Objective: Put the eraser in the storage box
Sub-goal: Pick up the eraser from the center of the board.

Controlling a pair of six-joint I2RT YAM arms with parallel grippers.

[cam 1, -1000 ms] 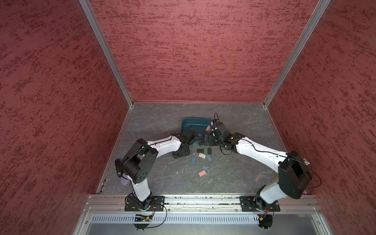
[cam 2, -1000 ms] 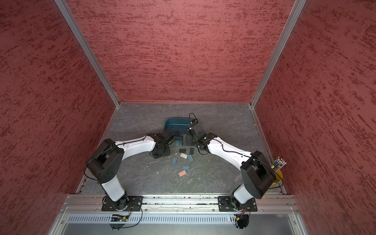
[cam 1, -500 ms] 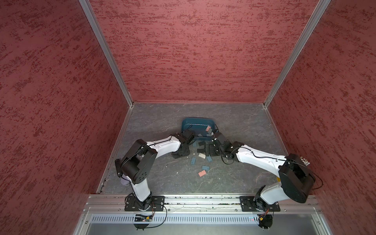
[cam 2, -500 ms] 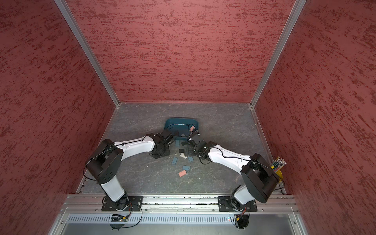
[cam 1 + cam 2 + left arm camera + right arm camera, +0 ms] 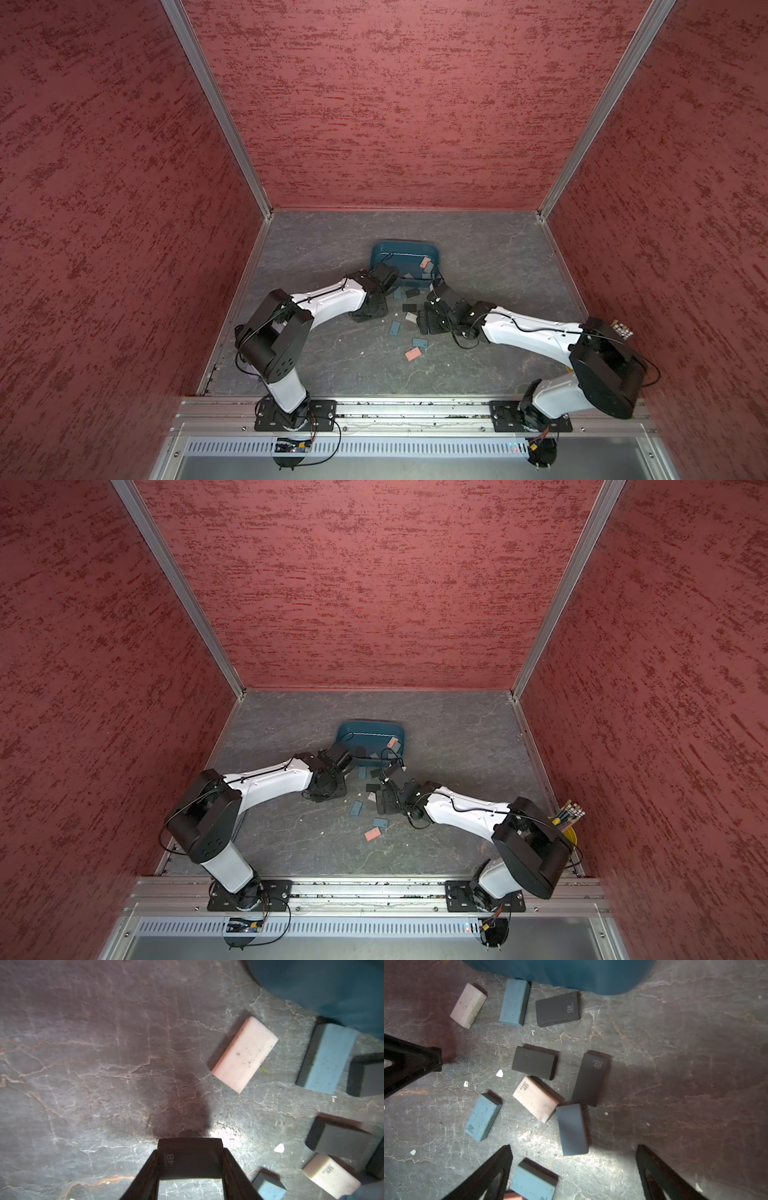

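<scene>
One black eraser [image 5: 188,1155], stamped 4B, is clamped between the two fingers of the left gripper [image 5: 190,1167]. It appears to lie crosswise, its long side spanning finger to finger. We cannot tell whether it is clear of the table [image 5: 83,1064].

Ahead of those fingertips and a little to their right lies the storage box [image 5: 405,246], a low teal tub, near but not touching. We judge this the relation that matters. The left arm has the eraser and is close to the box, so the move calls for a lift over the near wall, then forward and rightward.

Between fingertips and box lie a pink eraser [image 5: 244,1054] and, just beside the box wall, a light blue eraser [image 5: 327,1059]. A low carry could knock them.

To the right of the left gripper hovers the right gripper [image 5: 573,1150], fingers wide apart and empty, above a scatter of loose erasers. A slate-grey eraser [image 5: 572,1129] lies just ahead, between its fingertips. We see the two grippers near each other, so rightward room looks tight, while open room lies to the left. A few erasers lie inside the box, toward its right end.
</scene>
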